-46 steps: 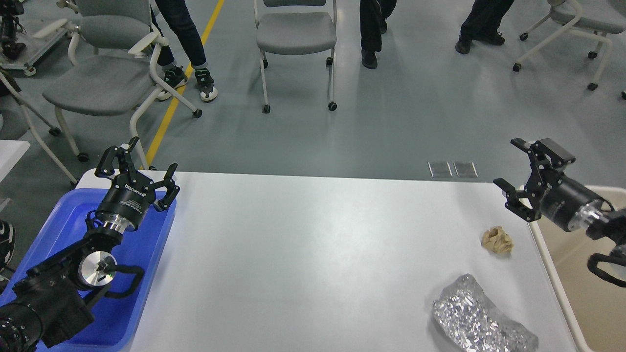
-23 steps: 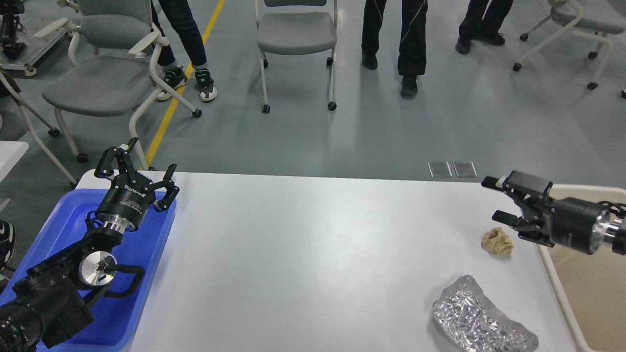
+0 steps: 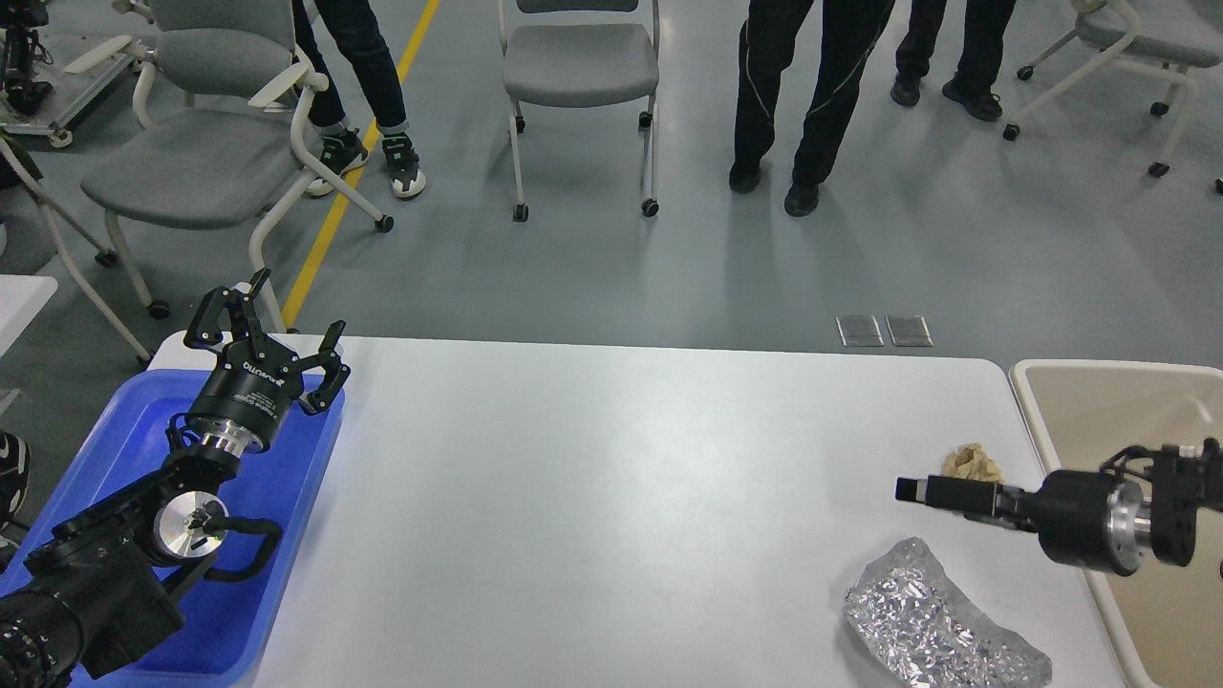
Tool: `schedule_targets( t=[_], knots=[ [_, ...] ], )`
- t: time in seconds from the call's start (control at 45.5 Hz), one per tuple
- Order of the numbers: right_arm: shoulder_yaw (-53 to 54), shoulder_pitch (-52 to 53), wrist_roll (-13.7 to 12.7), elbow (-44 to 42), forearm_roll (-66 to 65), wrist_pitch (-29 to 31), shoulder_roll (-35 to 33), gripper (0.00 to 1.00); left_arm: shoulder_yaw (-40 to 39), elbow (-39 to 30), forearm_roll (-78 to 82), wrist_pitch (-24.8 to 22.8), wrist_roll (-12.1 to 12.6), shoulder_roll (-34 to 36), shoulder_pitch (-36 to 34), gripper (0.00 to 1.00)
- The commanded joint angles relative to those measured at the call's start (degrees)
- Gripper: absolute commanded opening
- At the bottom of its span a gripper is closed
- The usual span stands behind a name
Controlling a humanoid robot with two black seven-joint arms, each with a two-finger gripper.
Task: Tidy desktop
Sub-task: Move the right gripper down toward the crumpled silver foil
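The desktop is a wide white tabletop with rounded corners. A crumpled tan paper ball lies on it near the right edge. A crumpled sheet of silver foil lies at the front right. My right gripper reaches in from the right, well above the table, just in front of the paper ball and above the foil. It is seen side-on, so its fingers cannot be told apart. My left gripper is open and empty above the far end of the blue tray.
A beige bin stands off the table's right edge. The blue tray sits on the left end of the desktop. Grey wheeled chairs and several standing people are on the floor beyond the far edge.
My right gripper has swung down and left, from above the table's far right corner to a place still well above the table. The left arm has not moved. A person has walked closer behind the table.
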Motion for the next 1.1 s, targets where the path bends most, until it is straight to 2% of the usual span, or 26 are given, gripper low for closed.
schedule_targets(
  t=[0.0, 0.154, 0.351, 0.549, 0.659, 0.747, 0.812, 0.878, 0.944, 1.01, 1.054, 1.076],
  knots=[
    [-10.85, -0.29, 0.37, 0.38, -13.10, -11.08, -0.22, 0.93, -0.03, 0.00, 0.00, 0.09, 0.00, 0.00, 0.00, 0.98],
    [-19.55, 0.33, 0.37, -2.78, -16.53, -23.30, 0.22, 0.93, -0.03, 0.00, 0.00, 0.00, 0.00, 0.00, 0.00, 0.98],
    [-26.50, 1.91, 0.37, -9.81, -16.62, -32.27, 1.72, 0.93, -0.03, 0.00, 0.00, 0.09, 0.00, 0.00, 0.00, 0.98],
    [-33.09, 3.23, 0.46, -16.32, -16.53, -38.86, 3.82, 0.93, -0.03, 0.00, 0.00, 0.00, 0.00, 0.00, 0.00, 0.98],
    [-34.68, 3.67, 0.46, -17.29, -15.83, -39.66, 4.44, 0.98, -0.03, 0.00, 0.00, 0.00, 0.00, -0.09, 0.00, 0.98],
    [-34.68, 3.67, 0.46, -17.38, -15.57, -39.75, 4.71, 0.96, -0.03, 0.00, 0.00, 0.00, 0.00, 0.00, 0.00, 0.98],
    [-34.68, 3.75, 0.81, -17.46, -15.57, -40.01, 5.06, 0.87, -0.03, 0.00, 0.00, 0.00, 0.00, 0.00, 0.00, 0.98],
    [-34.77, 3.75, 1.25, -17.82, -15.65, -40.10, 5.58, 0.71, -0.03, 0.00, 0.00, 0.09, 0.00, 0.00, 0.00, 0.98],
    [-34.77, 3.75, 1.42, -18.08, -15.39, -39.92, 5.93, 0.50, -0.03, 0.00, 0.00, 0.00, 0.00, 0.00, 0.00, 0.98],
    [-35.03, 3.67, 1.42, -18.08, -15.30, -39.84, 6.29, 0.36, -0.03, 0.00, 0.00, 0.00, 0.00, 0.00, 0.00, 0.98],
    [-35.12, 3.67, 1.42, -18.17, -15.13, -39.66, 6.29, 0.21, -0.03, 0.00, 0.00, 0.00, 0.00, 0.00, 0.00, 0.98],
    [-35.29, 3.67, 1.42, -18.17, -15.13, -39.57, 6.29, 0.18, -0.03, 0.00, 0.00, 0.00, 0.09, 0.00, 0.00, 0.98]
  ],
)
